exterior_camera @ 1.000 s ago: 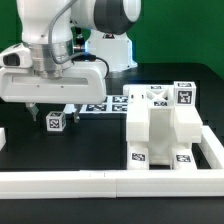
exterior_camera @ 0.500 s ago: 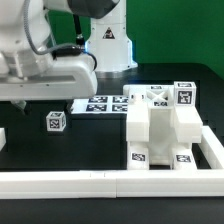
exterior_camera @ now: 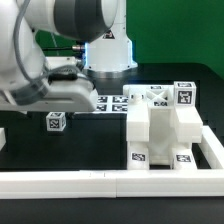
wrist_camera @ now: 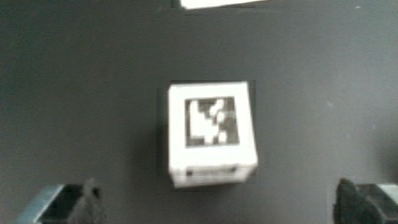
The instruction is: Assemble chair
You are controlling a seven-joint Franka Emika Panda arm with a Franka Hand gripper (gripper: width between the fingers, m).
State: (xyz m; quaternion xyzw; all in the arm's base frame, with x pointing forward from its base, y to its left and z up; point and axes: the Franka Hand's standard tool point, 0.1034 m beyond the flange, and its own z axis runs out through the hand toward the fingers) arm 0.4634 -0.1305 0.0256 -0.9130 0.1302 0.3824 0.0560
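A small white chair block (wrist_camera: pixel 210 135) with a black-and-white tag lies on the black table. It also shows in the exterior view (exterior_camera: pixel 55 122). My gripper (wrist_camera: pixel 217 205) is open and empty above it, and the block lies just ahead of the gap between the two dark fingertips (wrist_camera: pixel 71 203). In the exterior view the arm's white hand (exterior_camera: pixel 50 90) hangs over the table's left part; its fingers are not visible there. The other white chair parts (exterior_camera: pixel 160 125) stand clustered at the exterior view's right, with tags on their faces.
The marker board (exterior_camera: pixel 105 103) lies flat at the back middle. A long white border rail (exterior_camera: pixel 100 182) runs along the front and turns up the exterior view's right side (exterior_camera: pixel 212 150). The robot's base (exterior_camera: pixel 108 50) stands behind.
The arm has swung toward the exterior view's left and nearer that camera, filling more of the picture. The small block and the clustered parts have not moved.
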